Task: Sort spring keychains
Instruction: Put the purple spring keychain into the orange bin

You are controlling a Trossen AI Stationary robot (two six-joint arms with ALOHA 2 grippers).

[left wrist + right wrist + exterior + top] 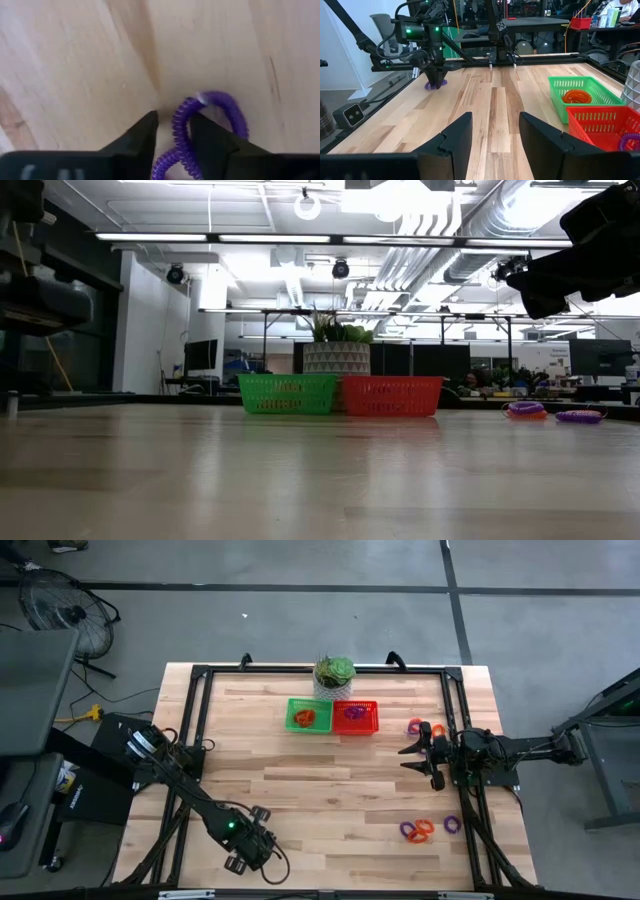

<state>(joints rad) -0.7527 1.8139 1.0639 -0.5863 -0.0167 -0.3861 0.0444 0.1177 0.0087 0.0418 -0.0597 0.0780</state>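
Observation:
A purple spring keychain (215, 107) lies on the wooden table near its front left corner. My left gripper (174, 117) points down at it, open, with one strand of the loop between its fingers. The right wrist view shows that gripper (437, 80) standing over the keychain (434, 85). My right gripper (495, 135) waits open and level at the table's right edge (415, 758). More keychains, orange and purple, lie by the right edge (418, 727) and near the front right (425, 829). My left gripper comes from above, pointing down, and straddles one strand (181, 131) of the purple keychain's loop. One finger (210, 142) lies against the strand, while a narrow gap shows before the other finger. The keychain rests on the table.
A green basket (308, 716) holding an orange keychain and a red basket (356, 717) holding a purple one stand side by side at the far middle, in front of a potted plant (334, 675). Bare wood lies between the baskets and the front edge.

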